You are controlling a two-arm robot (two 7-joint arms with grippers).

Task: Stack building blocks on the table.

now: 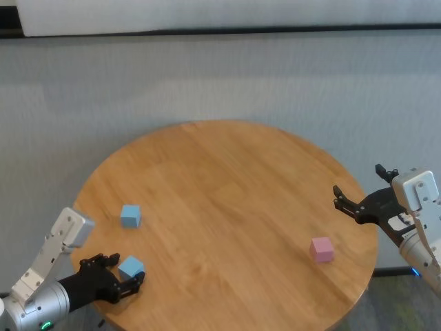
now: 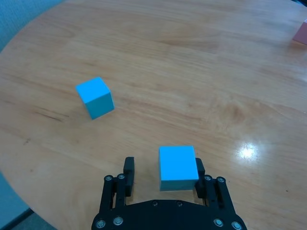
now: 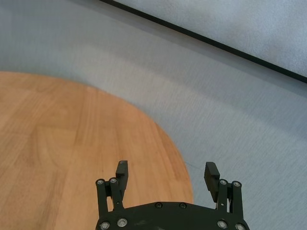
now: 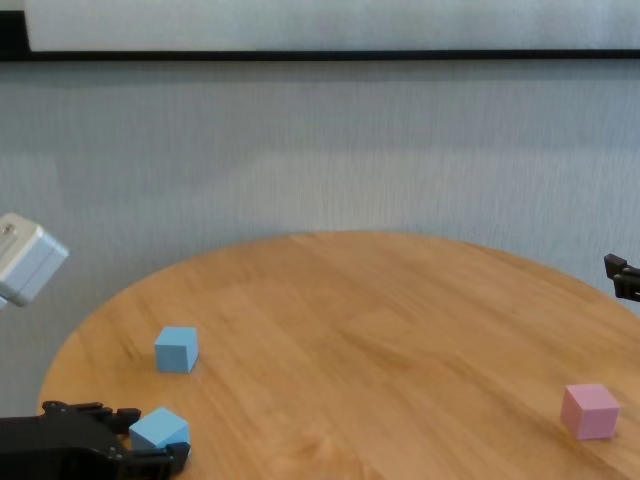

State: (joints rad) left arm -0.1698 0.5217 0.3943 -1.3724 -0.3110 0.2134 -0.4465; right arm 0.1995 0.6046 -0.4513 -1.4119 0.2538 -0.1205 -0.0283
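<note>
The round table [image 1: 227,200] carries three cubes. The left gripper [image 2: 163,179] sits low at the near left edge, its fingers around a light blue cube [image 2: 177,167]; its wrist view shows one pad touching and a gap beside the other. The second blue cube [image 1: 130,215] sits just beyond, the pink cube [image 1: 321,249] far right. The right gripper [image 3: 166,173] hovers wide open and empty off the table's right edge.

Head: I look steeply down on the whole round table [image 1: 227,179].
Chest: lower and flatter, facing the wall; shares the pink cube [image 4: 590,411] with head.
Left wrist: close over the near blue cube [image 2: 178,167].
Right wrist: off the table's edge (mostly wall).
</note>
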